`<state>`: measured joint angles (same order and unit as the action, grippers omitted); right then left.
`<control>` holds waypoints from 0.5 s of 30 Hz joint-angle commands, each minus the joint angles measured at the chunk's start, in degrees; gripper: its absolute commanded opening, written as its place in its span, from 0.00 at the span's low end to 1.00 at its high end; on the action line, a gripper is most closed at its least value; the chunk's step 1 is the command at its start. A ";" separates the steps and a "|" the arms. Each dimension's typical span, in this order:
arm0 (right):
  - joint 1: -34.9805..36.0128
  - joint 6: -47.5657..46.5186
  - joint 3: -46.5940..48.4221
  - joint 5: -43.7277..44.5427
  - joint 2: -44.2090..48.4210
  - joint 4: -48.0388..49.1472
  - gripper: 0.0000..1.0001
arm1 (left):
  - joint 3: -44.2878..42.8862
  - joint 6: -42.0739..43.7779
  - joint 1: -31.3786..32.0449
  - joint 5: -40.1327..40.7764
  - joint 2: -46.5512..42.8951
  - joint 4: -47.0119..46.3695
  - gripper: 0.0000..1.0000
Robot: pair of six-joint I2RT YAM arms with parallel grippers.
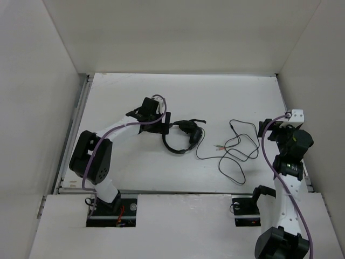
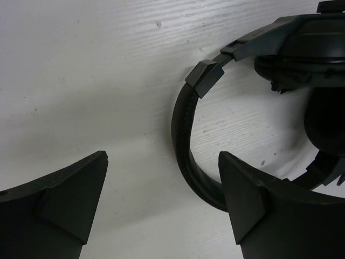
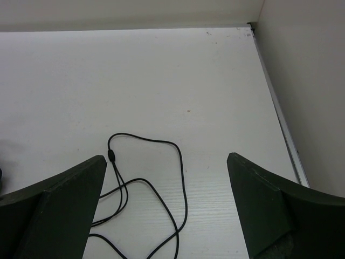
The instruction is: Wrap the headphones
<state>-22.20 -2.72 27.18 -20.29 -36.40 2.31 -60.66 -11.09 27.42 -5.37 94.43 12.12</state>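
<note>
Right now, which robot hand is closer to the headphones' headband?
Left. The left gripper is open right at the headband. The right gripper is far off to the right, on the other side of the loose cord.

We're on the white bench (image 1: pixel 135 97) now, and up close its top shows a faint wood-like grain and a few tiny dark specks. A thin metal strip (image 3: pixel 280 118) runs along its right edge to the far corner. Near the middle the headphones (image 1: pixel 188 131) lie on the surface, with the headband (image 1: pixel 171 145) curving toward the near side and the earcups behind it. To their right the cord (image 1: pixel 237 147) sprawls in loose, overlapping loops straight on the bench. Among those loops we spot the plugs (image 1: pixel 218 145), pinkish and greenish as far as we can tell from this height.
</note>
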 commanded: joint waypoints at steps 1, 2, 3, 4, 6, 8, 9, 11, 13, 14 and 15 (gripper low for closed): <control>-0.52 0.70 -0.20 0.17 0.02 4.90 1.00 | -1.39 -2.44 0.92 1.41 1.89 -0.60 0.82; -0.53 0.70 -0.20 0.17 0.02 4.90 1.00 | -1.30 -2.96 1.53 1.58 3.11 -0.95 0.81; -0.61 0.61 -0.20 0.17 0.02 4.81 1.00 | -1.30 -3.06 1.71 1.76 3.47 -1.13 0.80; -0.70 0.61 -0.02 0.25 0.02 4.73 1.00 | -1.30 -3.41 2.24 2.20 4.17 -1.39 0.77; -1.14 0.70 0.15 0.26 0.19 4.64 1.00 | -1.30 -3.93 3.20 3.95 5.58 -1.57 0.70; -1.67 0.87 0.24 0.17 0.37 4.55 1.00 | -1.39 -4.11 4.08 5.45 6.55 -1.66 0.66; -2.02 1.05 0.24 0.17 0.45 4.55 1.00 | -1.39 -4.11 4.52 6.32 7.08 -1.92 0.63; -2.72 1.40 0.15 0.17 0.72 4.55 1.00 | -1.21 -4.11 5.05 7.38 7.69 -2.19 0.55; -3.34 1.75 0.07 0.17 1.07 4.64 1.00 | -0.77 -4.11 5.49 8.96 8.22 -2.45 0.46; -3.60 1.93 -0.02 0.17 1.16 4.64 1.00 | -0.60 -3.85 5.75 10.01 8.48 -2.54 0.41; -3.86 2.02 -0.02 0.17 1.25 4.72 1.00 | -0.33 -3.68 6.02 10.63 8.75 -2.63 0.37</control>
<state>-25.19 -1.87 27.16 -20.32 -36.01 3.51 -60.99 -14.24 32.84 1.76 102.19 9.52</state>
